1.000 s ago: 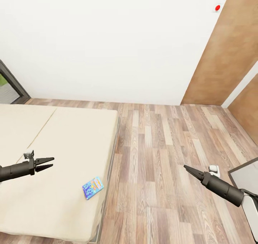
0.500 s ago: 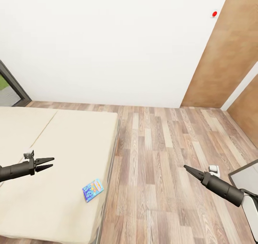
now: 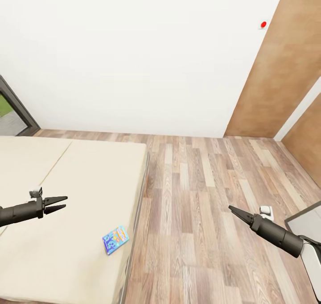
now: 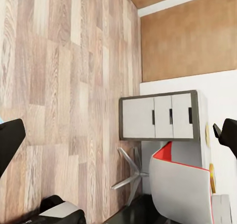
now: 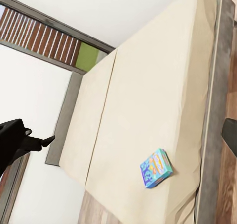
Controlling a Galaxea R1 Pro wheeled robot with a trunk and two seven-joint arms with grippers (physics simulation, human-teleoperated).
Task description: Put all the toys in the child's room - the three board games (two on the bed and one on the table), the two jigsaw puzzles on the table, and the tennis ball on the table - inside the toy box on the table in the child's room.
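One light blue board game (image 3: 115, 239) lies flat near the bed (image 3: 67, 197) edge, at 7 o'clock in the head view. Left gripper (image 3: 61, 203) hovers over the bed, jaws slightly apart, empty. Right gripper (image 3: 232, 210) hangs over the wood floor (image 3: 200, 183), jaws apart.

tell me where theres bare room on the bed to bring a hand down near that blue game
The bed is bare all around the light blue board game, which lies alone near the floor-side edge. Widest free patch: between the game and the left gripper. Tightest: the strip between the game and the mattress edge.
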